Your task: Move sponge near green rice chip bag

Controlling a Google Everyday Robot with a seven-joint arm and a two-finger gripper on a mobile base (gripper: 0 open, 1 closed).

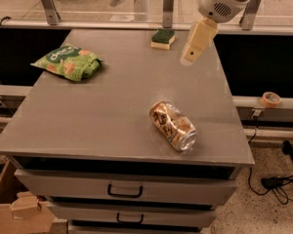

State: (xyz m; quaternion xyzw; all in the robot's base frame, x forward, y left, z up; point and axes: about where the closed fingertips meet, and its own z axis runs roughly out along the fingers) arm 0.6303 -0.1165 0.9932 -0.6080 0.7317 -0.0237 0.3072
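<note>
The sponge [163, 38], dark green on top with pale yellow foam below, lies at the far edge of the grey table [112, 106]. The green rice chip bag [68, 62] lies at the table's far left. My gripper [188, 58] hangs from the white arm at the upper right, above the table, to the right of the sponge and a little nearer the camera. It holds nothing.
A gold-brown drink can [173, 126] lies on its side at the table's front right. Drawers [124, 191] are under the table. A tape roll [270, 99] sits on a ledge at the right. A cardboard box [19, 208] stands at the lower left. Cables lie on the floor at the right.
</note>
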